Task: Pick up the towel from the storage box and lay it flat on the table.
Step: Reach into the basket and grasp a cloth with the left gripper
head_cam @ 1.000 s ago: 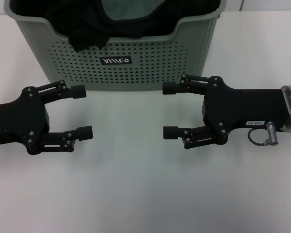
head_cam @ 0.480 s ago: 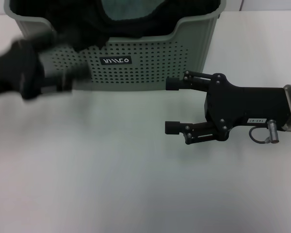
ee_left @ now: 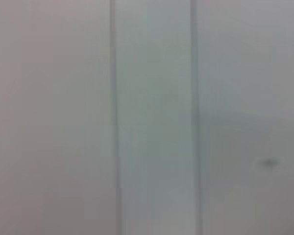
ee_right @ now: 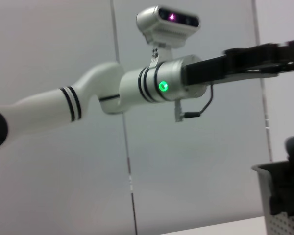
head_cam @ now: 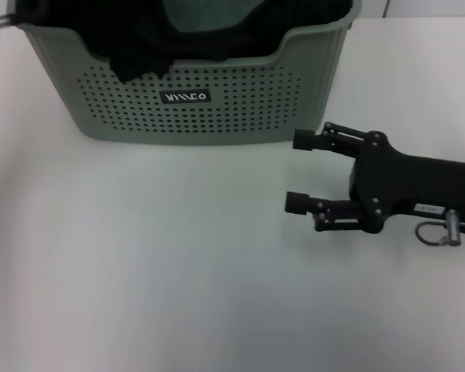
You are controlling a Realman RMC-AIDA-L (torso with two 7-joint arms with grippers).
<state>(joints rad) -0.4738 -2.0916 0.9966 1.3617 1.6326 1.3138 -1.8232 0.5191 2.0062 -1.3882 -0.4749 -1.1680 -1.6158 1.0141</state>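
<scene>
Table (head_cam: 178,279): white top, bearing the storage box (head_cam: 240,101) at 12 o'clock. The box holds black fabric (head_cam: 139,46) draped over its dipped front rim, with a grey-teal cloth (head_cam: 201,15) showing behind it; no yellow face of the towel can be made out. Left arm (ee_right: 137,88): seen from the right wrist view raised above the box; its gripper's jaw state cannot be told. Right gripper (head_cam: 298,170): at 3 o'clock over the table, jaws apart, holding nothing, just clear of the box's front corner.
</scene>
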